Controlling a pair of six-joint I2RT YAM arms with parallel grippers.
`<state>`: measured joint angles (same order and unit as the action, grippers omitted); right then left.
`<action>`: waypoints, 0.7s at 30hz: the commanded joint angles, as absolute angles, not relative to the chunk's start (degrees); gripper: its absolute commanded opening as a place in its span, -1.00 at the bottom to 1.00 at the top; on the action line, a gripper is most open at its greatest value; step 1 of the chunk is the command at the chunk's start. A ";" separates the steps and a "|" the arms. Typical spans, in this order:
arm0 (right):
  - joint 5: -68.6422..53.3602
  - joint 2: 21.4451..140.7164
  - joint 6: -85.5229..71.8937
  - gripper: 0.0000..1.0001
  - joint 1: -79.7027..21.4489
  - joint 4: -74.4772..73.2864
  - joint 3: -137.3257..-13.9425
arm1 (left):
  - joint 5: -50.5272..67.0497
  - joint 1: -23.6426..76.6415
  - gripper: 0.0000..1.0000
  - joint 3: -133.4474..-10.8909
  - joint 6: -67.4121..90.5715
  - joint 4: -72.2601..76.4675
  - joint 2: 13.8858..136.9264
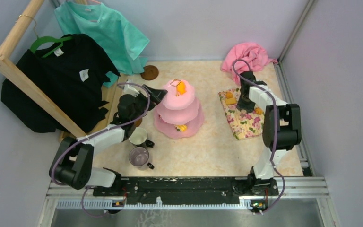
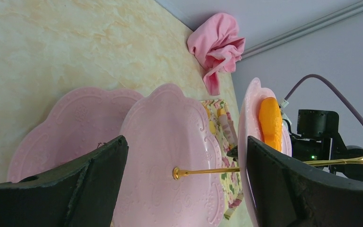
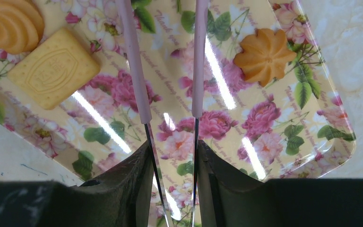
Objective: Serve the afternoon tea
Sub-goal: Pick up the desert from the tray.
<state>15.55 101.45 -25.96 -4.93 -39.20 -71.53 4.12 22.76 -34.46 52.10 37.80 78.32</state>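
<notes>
Nearest the arm bases: grey-purple mug (image 1: 138, 156), upright on the table (image 1: 208, 151), and white mug (image 1: 138, 136) just behind it, both below the left arm.

Farther in, mid-table: pink three-tier cake stand (image 1: 178, 111), upright, gold loop (image 1: 174, 82) on top. On the top tier, an orange snack (image 1: 181, 88); on the near side of the bottom tier, a yellow snack (image 1: 181, 127).

Just left of the top tier: left gripper (image 1: 151, 93), jaws wide apart, clasping nothing. Seen from its wrist, tiers beyond the fingers (image 2: 94, 175), the top one's rim between them.

Right of the stand and well apart from it: floral tray (image 1: 243, 118), flat on the table, right gripper (image 1: 242, 100) over its far half. Clamped on tongs (image 3: 132, 61), fingers pressing the two metal blades from outside, the pink-sleeved arms apart above the tray. On the tray: yellow square biscuit (image 3: 52, 67) just beside a round orange biscuit (image 3: 10, 23); across the tongs, a flower-shaped orange biscuit (image 3: 263, 56).

Farthest back: brown saucer (image 1: 149, 72) near the rear wall; pink cloth (image 1: 248, 56) bunched in the far right corner.
</notes>
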 commanded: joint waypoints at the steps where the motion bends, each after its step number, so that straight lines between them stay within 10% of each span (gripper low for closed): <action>1: 16.47 103.40 -25.49 -0.29 -3.94 -38.27 -75.61 | 4.82 22.96 0.92 -35.92 52.29 40.40 79.78; 21: 15.48 110.70 -25.31 -0.27 -2.15 -38.26 -81.57 | 5.84 22.87 0.92 -37.94 52.96 43.04 85.90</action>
